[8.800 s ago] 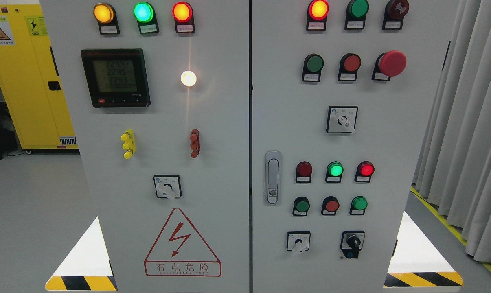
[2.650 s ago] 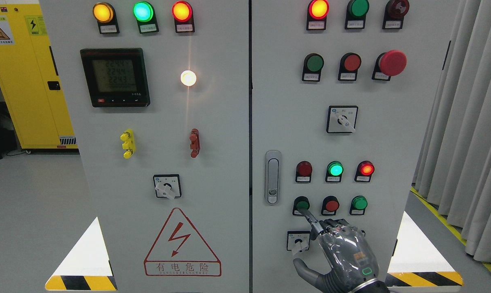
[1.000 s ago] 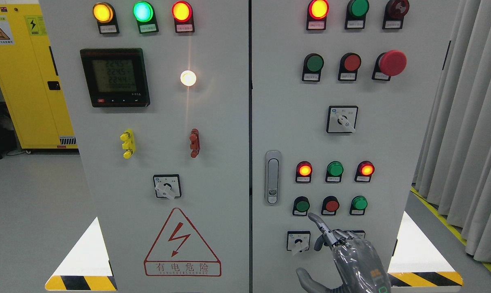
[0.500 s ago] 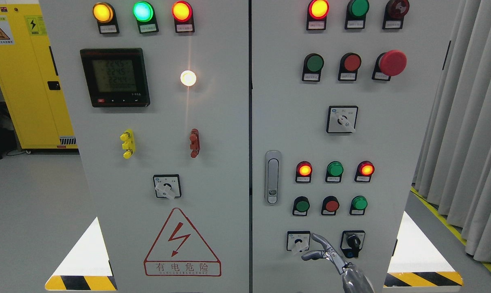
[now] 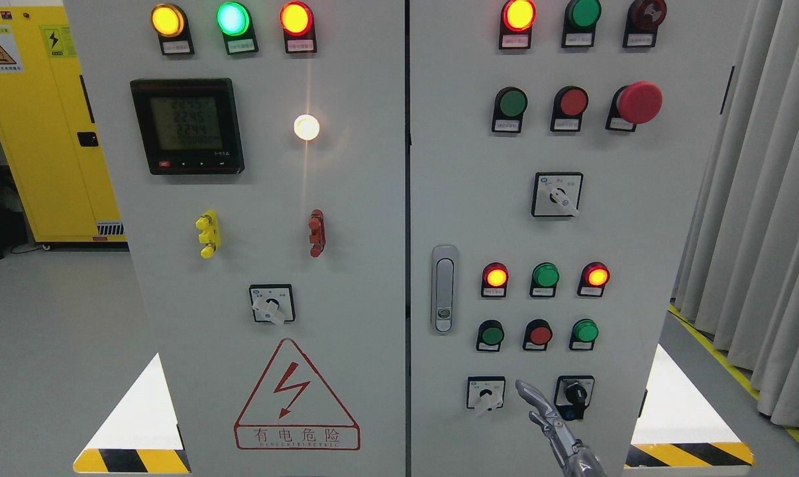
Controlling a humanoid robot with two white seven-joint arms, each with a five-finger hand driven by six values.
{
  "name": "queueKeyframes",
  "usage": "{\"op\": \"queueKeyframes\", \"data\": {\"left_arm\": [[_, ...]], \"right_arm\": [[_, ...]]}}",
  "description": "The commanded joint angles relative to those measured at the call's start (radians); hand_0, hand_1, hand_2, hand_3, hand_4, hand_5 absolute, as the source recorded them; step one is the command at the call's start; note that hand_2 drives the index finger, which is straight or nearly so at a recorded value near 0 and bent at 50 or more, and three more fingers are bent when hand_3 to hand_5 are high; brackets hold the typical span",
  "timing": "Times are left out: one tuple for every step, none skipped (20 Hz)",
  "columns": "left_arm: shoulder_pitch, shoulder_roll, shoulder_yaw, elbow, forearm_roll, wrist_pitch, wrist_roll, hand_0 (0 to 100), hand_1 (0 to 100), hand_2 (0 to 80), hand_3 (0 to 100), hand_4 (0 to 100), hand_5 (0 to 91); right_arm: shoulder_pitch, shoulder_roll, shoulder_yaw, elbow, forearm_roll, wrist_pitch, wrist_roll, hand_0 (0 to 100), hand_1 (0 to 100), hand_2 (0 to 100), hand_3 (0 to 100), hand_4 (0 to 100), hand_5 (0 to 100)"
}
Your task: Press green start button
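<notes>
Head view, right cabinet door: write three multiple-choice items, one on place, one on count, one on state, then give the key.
1. Where does the right hand show?
A. on the display
B. low on the right door, its finger between two rotary switches
C. on the door latch

2. How many lamps glow in the row above the green start button?
A. none
B. two
C. three

3. What touches the green start button?
A. nothing
B. a fingertip
C. a whole palm

Key: 1 B, the fingertip lies between the white switch and the black switch. 2 B, the left red lamp and right red lamp glow; the green lamp is dark. 3 A, the hand sits below it.
</notes>
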Motion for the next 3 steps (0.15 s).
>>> {"op": "queueKeyframes", "data": {"left_arm": [[0.020, 0.000, 0.000, -0.029, 0.000, 0.001, 0.000, 12, 56, 0.0, 0, 0, 0.0], [0.020, 0.000, 0.000, -0.029, 0.000, 0.001, -0.001, 12, 56, 0.0, 0, 0, 0.0], [0.020, 0.000, 0.000, -0.029, 0.000, 0.001, 0.000, 12, 56, 0.0, 0, 0, 0.0]], "right_arm": [[0.007, -0.031, 0.008, -0.009, -0.056, 0.009, 0.002, 31, 54, 0, 0, 4, 0], [0.007, -0.032, 0.008, -0.009, -0.070, 0.020, 0.002, 31, 54, 0, 0, 4, 0], [0.007, -0.032, 0.008, -0.009, -0.079, 0.026, 0.002, 31, 54, 0, 0, 5, 0]]}}
